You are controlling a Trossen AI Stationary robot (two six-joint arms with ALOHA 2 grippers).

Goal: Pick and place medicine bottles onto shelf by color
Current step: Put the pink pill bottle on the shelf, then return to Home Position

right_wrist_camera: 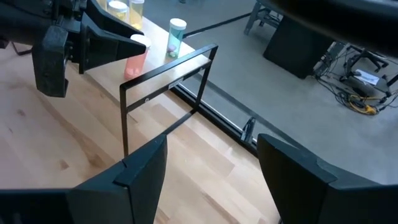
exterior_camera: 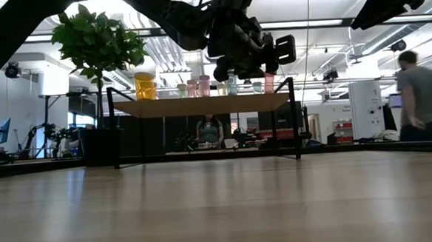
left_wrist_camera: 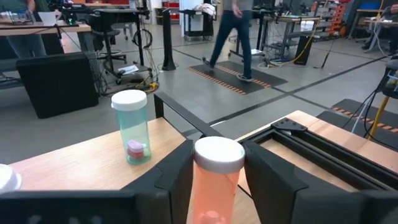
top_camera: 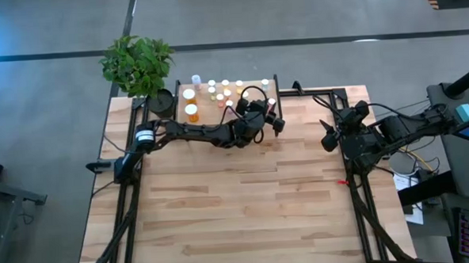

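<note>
The left arm is reaching across the table to the shelf [top_camera: 252, 89] at the far edge, and its gripper [left_wrist_camera: 217, 168] is sitting at the shelf's right-hand end with a pink bottle [left_wrist_camera: 214, 180] standing upright between its 2 fingers [left_wrist_camera: 177, 177]. The white cap is rising just above the fingertips, and the fingers are standing narrow, close on either side of the bottle; whether they are pressing it or only flanking it I cannot tell. The bottle is resting on the shelf board near its corner. Just beside it, farther along the board, a teal bottle [left_wrist_camera: 132, 134] is standing apart from the gripper, with something pink lying inside it. From table height, the row of bottles [exterior_camera: 199, 85] is showing along the shelf top, with a larger orange one [exterior_camera: 145, 85] at the end near the plant [exterior_camera: 97, 42]. The right arm is waiting well off to the right side of the table, its gripper [right_wrist_camera: 208, 168] hanging wide and holding nothing, pointed toward the shelf. In the room behind, a person [exterior_camera: 422, 99] is walking past.
</note>
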